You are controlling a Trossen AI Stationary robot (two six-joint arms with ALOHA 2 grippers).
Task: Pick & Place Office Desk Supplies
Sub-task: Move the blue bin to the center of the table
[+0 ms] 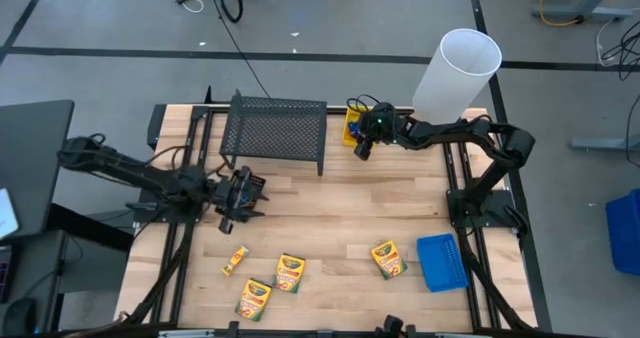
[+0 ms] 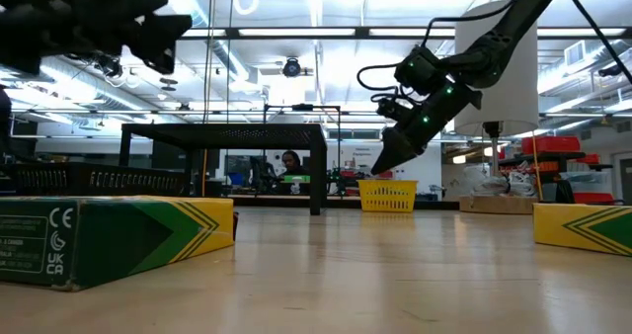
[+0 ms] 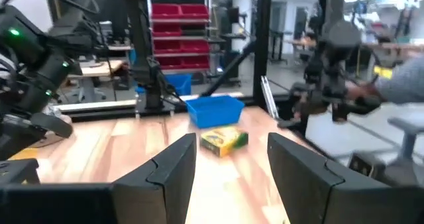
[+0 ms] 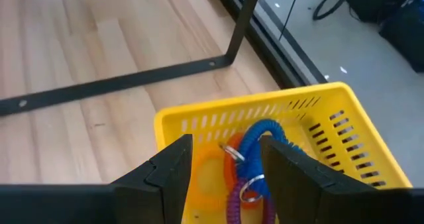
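right gripper (image 4: 222,177) open over yellow bin (image 4: 311,111), blue loop (image 4: 262,134) inside

Table layout as I see it from above

I have the rack (image 1: 274,130) at the back middle, the bin (image 1: 351,128) just to its right with loops (image 4: 255,159) inside, and the cylinder (image 1: 456,76) at the back right corner; three crayon boxes (image 1: 290,272) and a small yellow item lie along the front, a second bin (image 1: 442,262) at front right just beside the rightmost box (image 1: 388,259)
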